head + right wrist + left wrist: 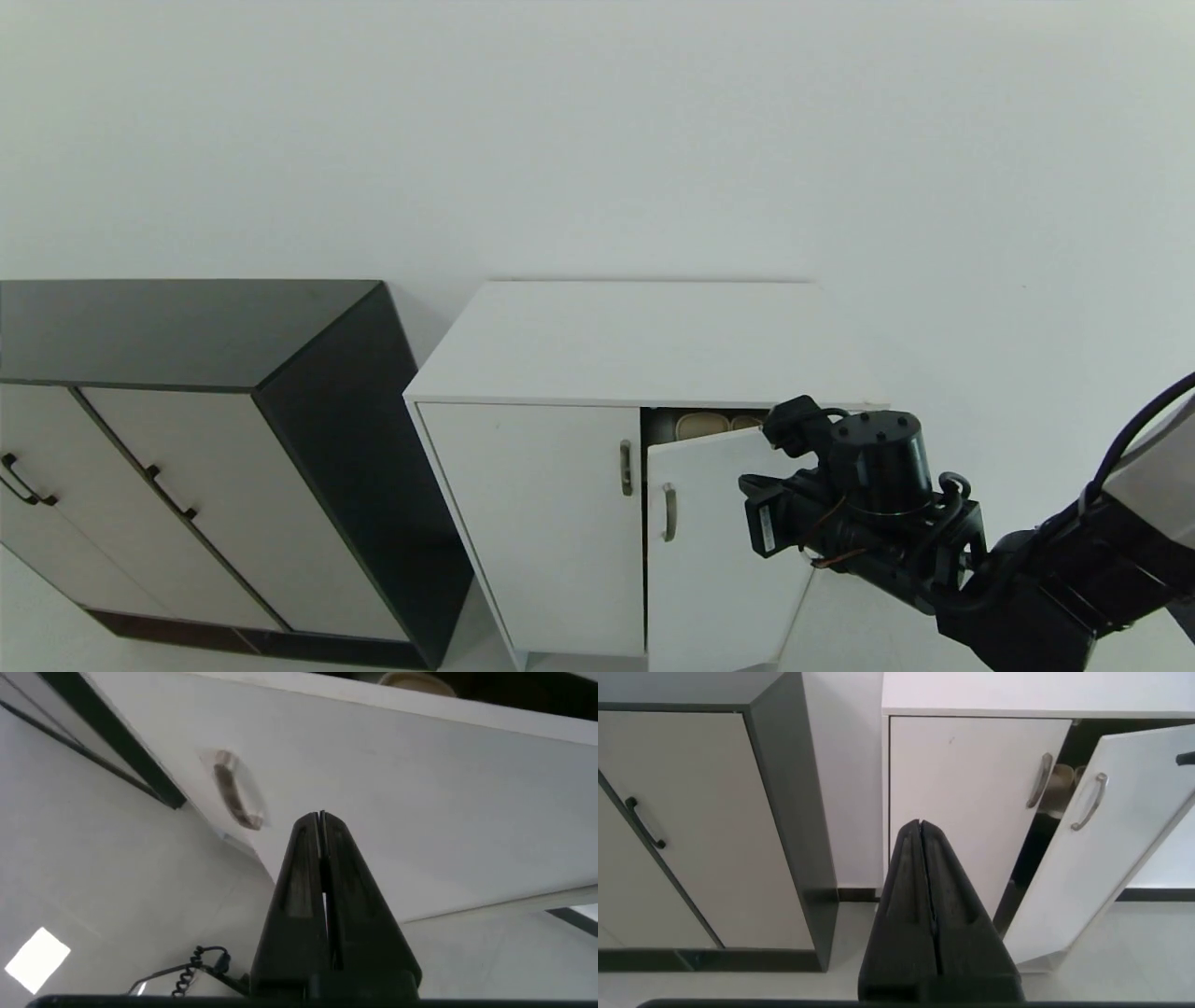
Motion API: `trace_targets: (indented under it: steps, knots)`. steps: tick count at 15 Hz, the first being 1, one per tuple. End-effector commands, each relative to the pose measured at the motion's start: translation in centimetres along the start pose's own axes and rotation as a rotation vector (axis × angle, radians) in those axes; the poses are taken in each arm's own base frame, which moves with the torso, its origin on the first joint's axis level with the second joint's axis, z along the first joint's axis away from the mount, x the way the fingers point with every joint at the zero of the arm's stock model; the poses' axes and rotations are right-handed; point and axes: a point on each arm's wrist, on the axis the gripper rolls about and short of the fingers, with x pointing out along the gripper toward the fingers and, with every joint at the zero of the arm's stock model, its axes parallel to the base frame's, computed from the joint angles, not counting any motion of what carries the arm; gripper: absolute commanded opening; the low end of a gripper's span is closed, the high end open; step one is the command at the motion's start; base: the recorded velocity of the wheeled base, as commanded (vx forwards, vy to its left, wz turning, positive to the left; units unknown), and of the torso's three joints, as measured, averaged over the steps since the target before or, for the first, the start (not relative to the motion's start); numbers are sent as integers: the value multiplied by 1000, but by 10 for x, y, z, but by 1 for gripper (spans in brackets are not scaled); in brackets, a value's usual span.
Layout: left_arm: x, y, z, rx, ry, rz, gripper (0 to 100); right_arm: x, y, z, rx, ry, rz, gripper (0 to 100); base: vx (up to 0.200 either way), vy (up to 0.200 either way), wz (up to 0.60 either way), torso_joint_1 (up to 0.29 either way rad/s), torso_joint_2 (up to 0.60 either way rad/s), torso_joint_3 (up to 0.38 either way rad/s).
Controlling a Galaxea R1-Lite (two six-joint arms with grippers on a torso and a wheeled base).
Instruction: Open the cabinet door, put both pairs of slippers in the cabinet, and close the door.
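**Cabinet door ajar, slippers on the shelf**

The white cabinet (635, 341) sits toward 6 o'clock in the head view. Its left door (532, 523) is flush and its right door (709, 560) is swung partway out. In the dark gap above the right door's top edge, tan slippers (702, 426) lie inside the cabinet. Two metal handles (625, 467) flank the seam between the doors.

The right gripper (322, 819) is at 4 o'clock, up by the open door's top outer corner. Its fingers are pressed together and hold nothing. Whether they touch the panel cannot be told.

The left gripper (921, 826) has its fingers likewise pressed together and holds nothing. It hangs well back from the cabinet front.

A dark cabinet (187, 336) with pale doors stands at 8 o'clock, just beside the white one.
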Motion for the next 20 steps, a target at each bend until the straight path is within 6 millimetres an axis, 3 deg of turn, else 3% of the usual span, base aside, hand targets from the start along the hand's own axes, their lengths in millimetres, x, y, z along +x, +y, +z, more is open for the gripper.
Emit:
trace_targets:
  steps: [1, 6, 20]
  knots:
    - [0, 0, 0, -1, 1, 0, 0, 6, -1, -3, 2, 9, -6, 0, 0, 0, 0, 0, 0, 0]
    - [0, 0, 0, -1, -1, 0, 0, 28, -11, -13, 15, 4, -38, 0, 0, 0, 0, 0, 0, 0]
    - [0, 0, 0, -1, -1, 0, 0, 59, -36, -19, 50, -15, -104, 0, 0, 0, 0, 0, 0, 0]
